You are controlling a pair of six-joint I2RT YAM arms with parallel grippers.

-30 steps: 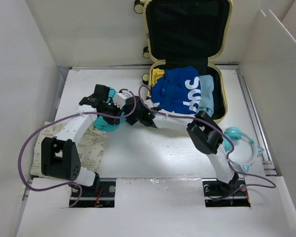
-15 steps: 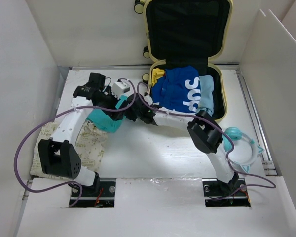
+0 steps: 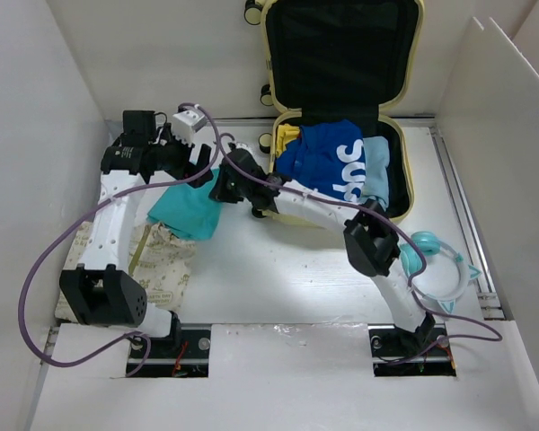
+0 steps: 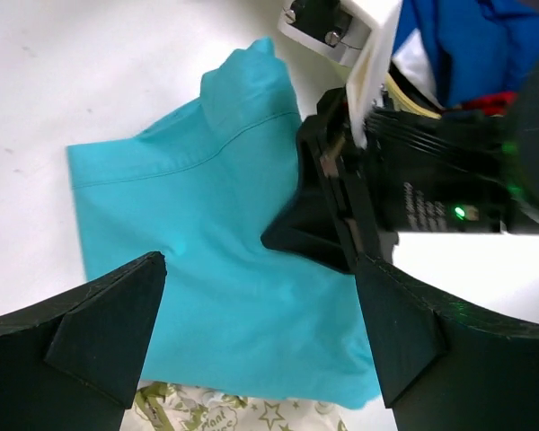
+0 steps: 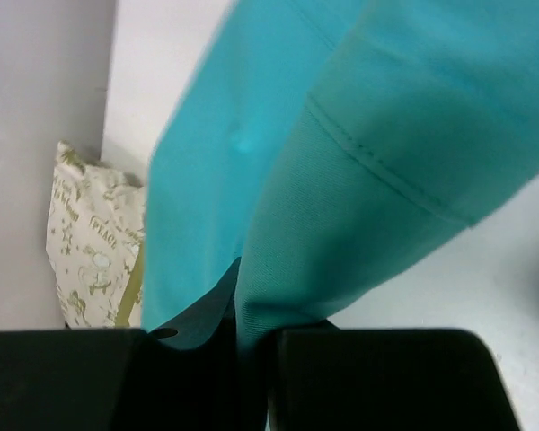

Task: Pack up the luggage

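Note:
The luggage (image 3: pixel 406 171), a pale yellow hard-shell suitcase, lies open at the far middle with its black-lined lid (image 3: pixel 341 54) upright. A blue garment (image 3: pixel 328 166) with white letters fills its base. Left of it a teal garment (image 3: pixel 187 208) lies on the table. My right gripper (image 3: pixel 223 184) is shut on a fold of that teal garment (image 5: pixel 359 180), pinched between the black fingers (image 5: pixel 251 332). My left gripper (image 3: pixel 202 166) hangs open above the teal garment (image 4: pixel 180 233), its fingers (image 4: pixel 117 314) wide apart and holding nothing (image 4: pixel 256 269).
A cream cloth printed with green stars (image 3: pixel 157 260) lies under the teal garment's near edge (image 4: pixel 216 417). A teal and white ring-shaped thing (image 3: pixel 436 269) sits at the right. Yellow (image 3: pixel 287 136) and light blue (image 3: pixel 377 175) clothes lie beside the blue one. White walls stand on both sides.
My left gripper has opened, let go of the teal garment and drawn back up to the far left. My right gripper has closed on the garment, which now lies more spread out.

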